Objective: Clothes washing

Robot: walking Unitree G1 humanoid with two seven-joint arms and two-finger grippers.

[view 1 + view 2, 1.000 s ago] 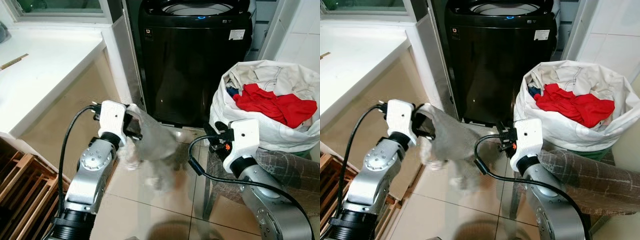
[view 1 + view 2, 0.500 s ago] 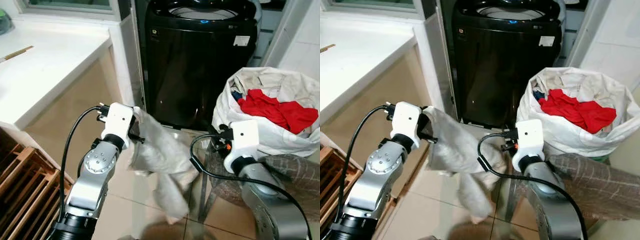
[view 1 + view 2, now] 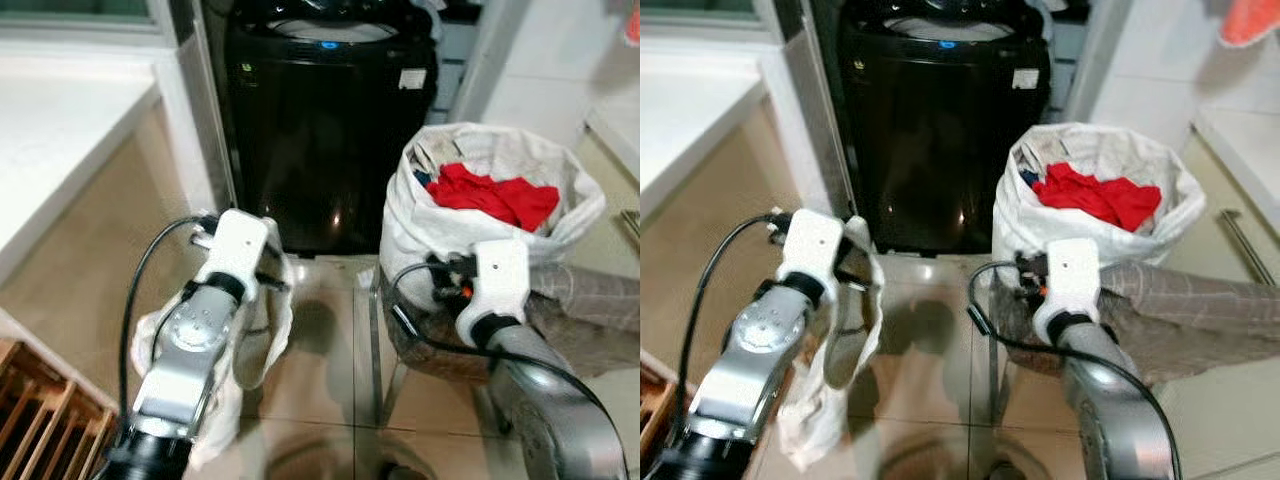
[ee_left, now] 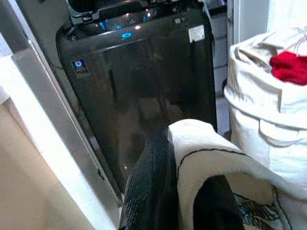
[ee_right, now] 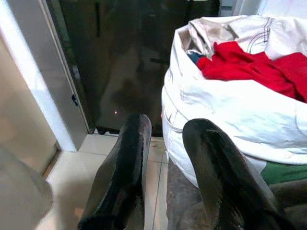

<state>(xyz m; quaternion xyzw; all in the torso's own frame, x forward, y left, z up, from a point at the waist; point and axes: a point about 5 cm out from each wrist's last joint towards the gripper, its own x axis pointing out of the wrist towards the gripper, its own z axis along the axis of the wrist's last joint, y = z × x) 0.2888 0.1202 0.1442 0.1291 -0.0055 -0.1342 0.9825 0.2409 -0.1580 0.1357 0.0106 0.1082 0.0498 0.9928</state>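
The left gripper [image 4: 184, 191] is pinching a pale cloth [image 3: 262, 330] between its fingers [image 4: 148, 191], the cloth hanging below them before the black washing machine [image 3: 325, 120]. The right gripper [image 5: 165, 167] is hovering with fingers [image 5: 120, 172] apart, just beside the white laundry bag [image 5: 230, 115] holding a red garment [image 3: 490, 195].

The stickers on the black washing machine [image 4: 144, 86] are too blurred to read.

Both silver arms reach forward with elbows bent, the left claw [image 4: 184, 191] clamped onto a pale cloth [image 3: 262, 330], the right claw [image 5: 165, 167] parted and holding nothing.
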